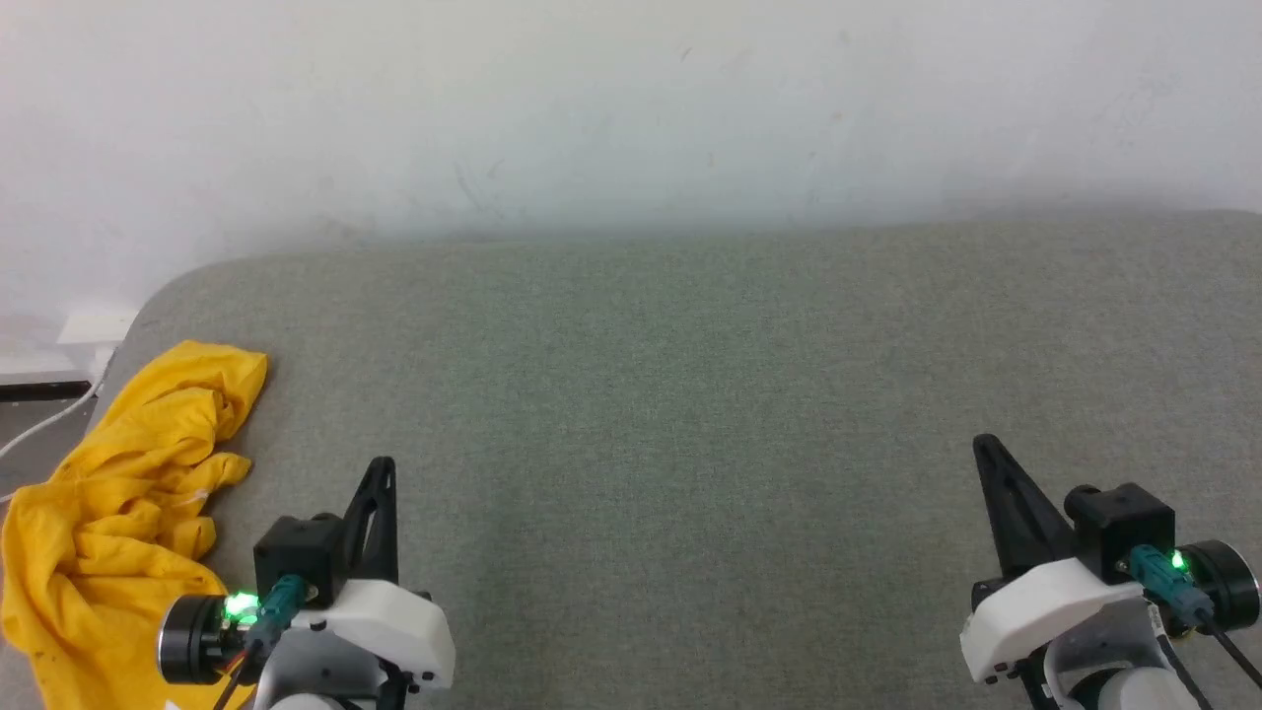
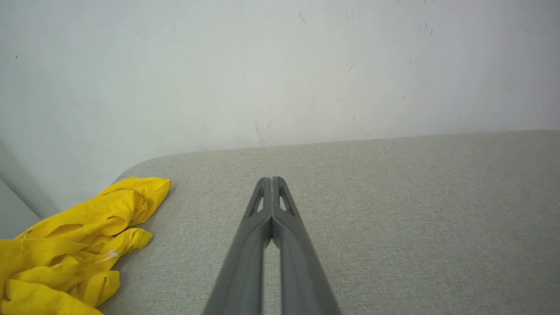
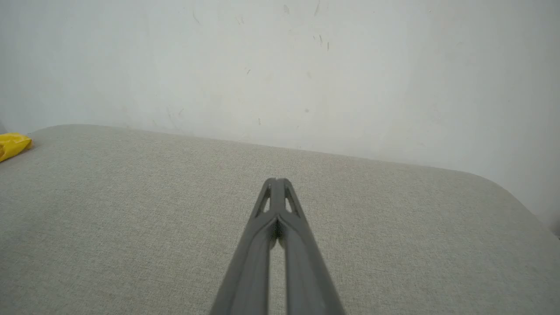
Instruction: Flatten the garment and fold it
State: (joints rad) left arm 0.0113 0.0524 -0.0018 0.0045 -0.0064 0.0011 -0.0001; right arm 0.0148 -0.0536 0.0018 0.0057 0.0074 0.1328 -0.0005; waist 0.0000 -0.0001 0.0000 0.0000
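The yellow garment (image 1: 118, 493) lies crumpled in a heap at the left edge of the grey padded surface (image 1: 690, 414), its print hidden in the folds. The left wrist view has the garment (image 2: 74, 249) at lower left, and a small tip of the garment (image 3: 13, 144) peeks in at the left of the right wrist view. My left gripper (image 1: 383, 465) hovers just right of the heap, shut and empty, tips together (image 2: 272, 180). My right gripper (image 1: 982, 444) is far off at the lower right, also shut with nothing in it (image 3: 276, 181).
A pale wall (image 1: 631, 118) rises directly behind the surface. The surface's rounded left corner (image 1: 168, 296) drops off beside the garment, with a white cable and a socket (image 1: 94, 330) beyond it. Its rounded right corner (image 3: 503, 188) appears in the right wrist view.
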